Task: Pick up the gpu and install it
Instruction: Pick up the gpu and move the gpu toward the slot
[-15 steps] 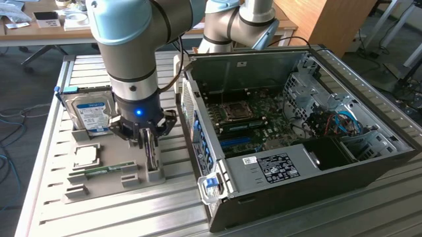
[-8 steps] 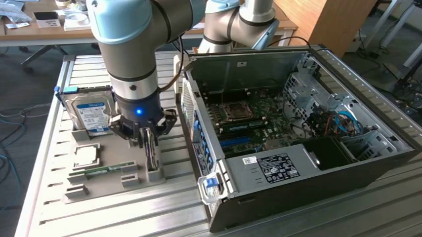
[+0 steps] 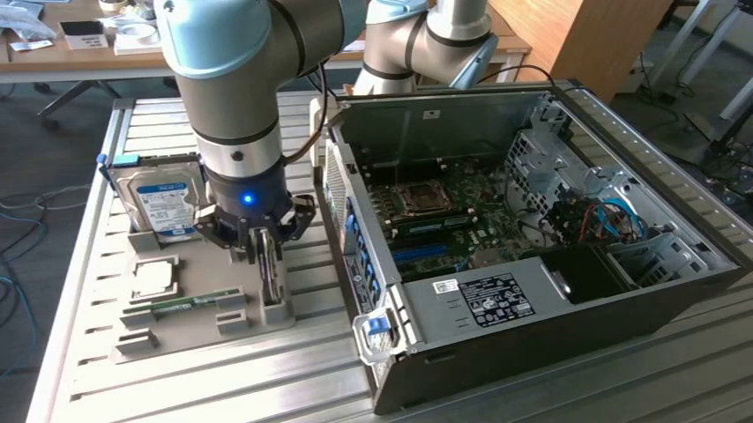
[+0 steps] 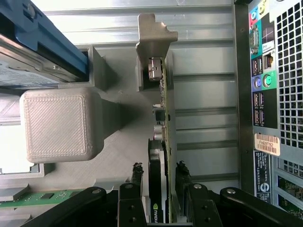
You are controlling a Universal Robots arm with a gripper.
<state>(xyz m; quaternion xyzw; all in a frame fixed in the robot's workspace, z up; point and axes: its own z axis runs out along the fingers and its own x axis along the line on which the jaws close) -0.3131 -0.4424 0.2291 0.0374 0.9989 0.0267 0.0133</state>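
The gpu (image 3: 273, 275) stands on its edge in a slot of the grey printed holder (image 3: 176, 333), at the side nearest the computer. The wrist view looks down its thin edge: green board, black fan side and silver bracket end of the gpu (image 4: 163, 106). My gripper (image 3: 256, 249) hangs straight down over the card. In the wrist view the gripper (image 4: 159, 171) straddles the card, one of the fingertips (image 4: 137, 171) on the fan side and one on the board side. A narrow gap shows on each side, so it is open.
An open computer case (image 3: 659, 291) lies at the exterior view's right, motherboard (image 3: 465, 207) exposed; its rear port panel (image 4: 265, 94) is close beside the holder. A blue-labelled hard drive (image 3: 165, 207), a RAM stick (image 3: 189, 305) and a square chip (image 3: 153, 278) share the holder.
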